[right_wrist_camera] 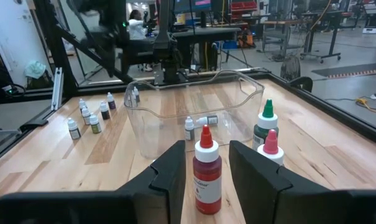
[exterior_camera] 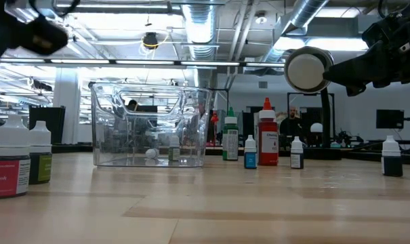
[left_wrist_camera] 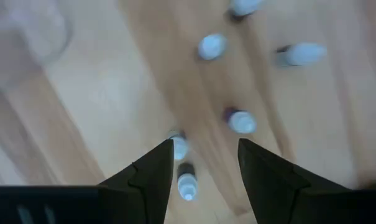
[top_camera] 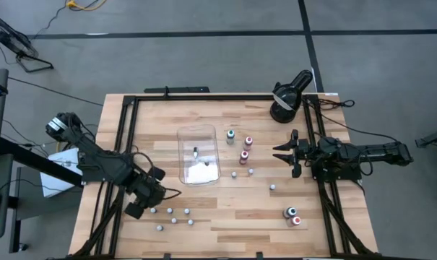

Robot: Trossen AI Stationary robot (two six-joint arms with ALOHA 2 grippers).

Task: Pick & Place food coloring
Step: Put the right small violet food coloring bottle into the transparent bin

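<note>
The food coloring is a set of tiny bottles standing on the wooden table. A cluster of several white-capped ones (top_camera: 172,215) stands near the front left. Others (top_camera: 243,155) stand right of the clear tray (top_camera: 183,139), which holds two more (top_camera: 196,152). My left gripper (top_camera: 147,202) hangs open just above the cluster, pointing steeply down; in its wrist view (left_wrist_camera: 206,144) two bottles show between its fingers, below them. My right gripper (top_camera: 279,153) stays open at the right edge, level, facing a red-capped bottle (right_wrist_camera: 206,171) farther off.
A black round lamp-like device (top_camera: 289,97) stands at the far right corner. Two larger bottles (top_camera: 293,216) stand near the front right, and single small ones (top_camera: 273,187) are scattered mid-right. Black frame rails (top_camera: 124,137) run along the table's sides.
</note>
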